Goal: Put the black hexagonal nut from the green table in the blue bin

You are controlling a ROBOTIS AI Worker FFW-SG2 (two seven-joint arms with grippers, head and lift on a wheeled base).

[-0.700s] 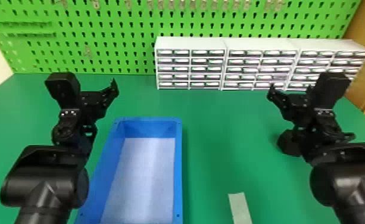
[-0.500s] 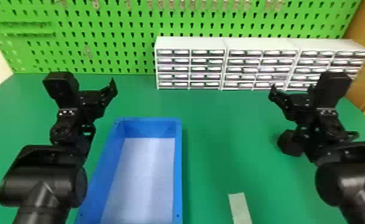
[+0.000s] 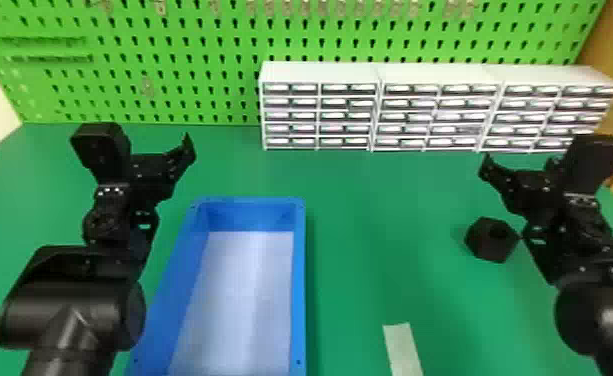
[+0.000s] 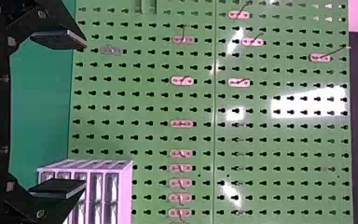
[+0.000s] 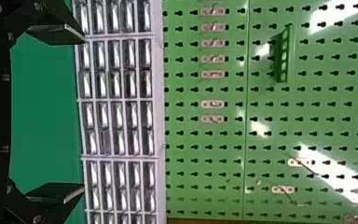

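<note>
On the green table (image 3: pixel 380 215), right of the blue bin (image 3: pixel 299 280), sits the black nut (image 3: pixel 487 242), probably stiff, light; I'd pinch opposite flats with my right claw (image 5: pixel 83 115), spread like my left claw (image 4: pixel 85 115).

the right hand (image 3: pixel 522 172) has shifted rightward, uncovering more of the black nut (image 3: pixel 487 241).

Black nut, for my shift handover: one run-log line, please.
nut: on green table, outside blue bin | left gripper: open, empty | right gripper: open, empty
</note>
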